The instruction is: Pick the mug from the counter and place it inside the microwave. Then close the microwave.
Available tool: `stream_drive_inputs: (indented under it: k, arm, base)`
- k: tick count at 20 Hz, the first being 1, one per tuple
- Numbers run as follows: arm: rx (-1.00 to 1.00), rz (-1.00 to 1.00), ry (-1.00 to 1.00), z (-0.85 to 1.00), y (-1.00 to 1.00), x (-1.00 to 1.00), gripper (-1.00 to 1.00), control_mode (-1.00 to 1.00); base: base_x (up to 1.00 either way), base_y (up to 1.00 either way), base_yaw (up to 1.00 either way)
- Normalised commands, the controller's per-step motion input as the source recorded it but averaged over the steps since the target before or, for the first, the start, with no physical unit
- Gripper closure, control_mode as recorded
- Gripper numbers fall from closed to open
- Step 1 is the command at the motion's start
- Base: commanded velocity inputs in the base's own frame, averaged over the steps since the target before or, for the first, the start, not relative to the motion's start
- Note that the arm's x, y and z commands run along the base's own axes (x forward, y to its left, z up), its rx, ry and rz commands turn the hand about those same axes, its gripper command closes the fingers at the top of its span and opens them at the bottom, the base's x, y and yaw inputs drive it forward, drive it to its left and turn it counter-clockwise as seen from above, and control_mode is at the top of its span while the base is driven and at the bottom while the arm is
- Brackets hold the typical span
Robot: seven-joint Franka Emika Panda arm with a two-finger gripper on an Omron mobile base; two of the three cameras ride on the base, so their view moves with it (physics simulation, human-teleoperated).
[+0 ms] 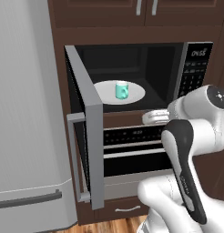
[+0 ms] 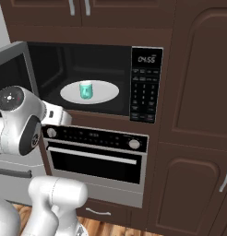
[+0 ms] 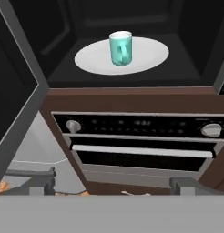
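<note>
Left base view: small teal-green mug (image 1: 121,90) stands upright, long axis vertical, on the white round turntable plate (image 1: 136,95) inside the black built-in microwave (image 1: 196,68). Grey-framed door (image 1: 89,132) swung wide.

Right base view: mug central on plate, bare rim all round, cavity walls well apart.

Hand view: gripper (image 3: 113,186) fully open, empty, outside and below the cavity; mug ahead and above, handle facing the hand. Black oven (image 3: 141,145) straight ahead.

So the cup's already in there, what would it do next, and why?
Probably swing across to the open microwave door and start pushing it shut. The mug stands upright on the turntable plate, and the end effector, open and empty, hangs outside, in front of the oven.
</note>
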Motion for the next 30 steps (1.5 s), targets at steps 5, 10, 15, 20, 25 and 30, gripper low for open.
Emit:
stream_drive_inputs:
  k: [5, 10, 15, 20, 25, 30]
  arm:
    - [0.00, 0.00, 0.31, 0.14, -0.16, -0.01, -1.00, -1.00]
    - [0.00, 0.00, 0.01, 0.01, 0.00, -0.12, -1.00, -1.00]
    - [0.00, 0.00, -0.16, 0.04, 0.04, -0.44, -1.00, -1.00]
    - [0.00, 0.00, -0.13, 0.21, 0.00, -0.55, -1.00, -1.00]
    - [-0.01, 0.00, -0.03, 0.23, 0.00, -0.56, -1.00, -1.00]
    - [-0.04, 0.00, 0.00, 0.23, 0.09, -0.57, -1.00, -1.00]
  base:
    - [0.00, 0.00, 0.00]
    - [0.00, 0.00, 0.00]
    - [0.00, 0.00, 0.00]
    - [0.00, 0.00, 0.00]
    - [0.00, 0.00, 0.00]
    - [0.00, 0.00, 0.00]
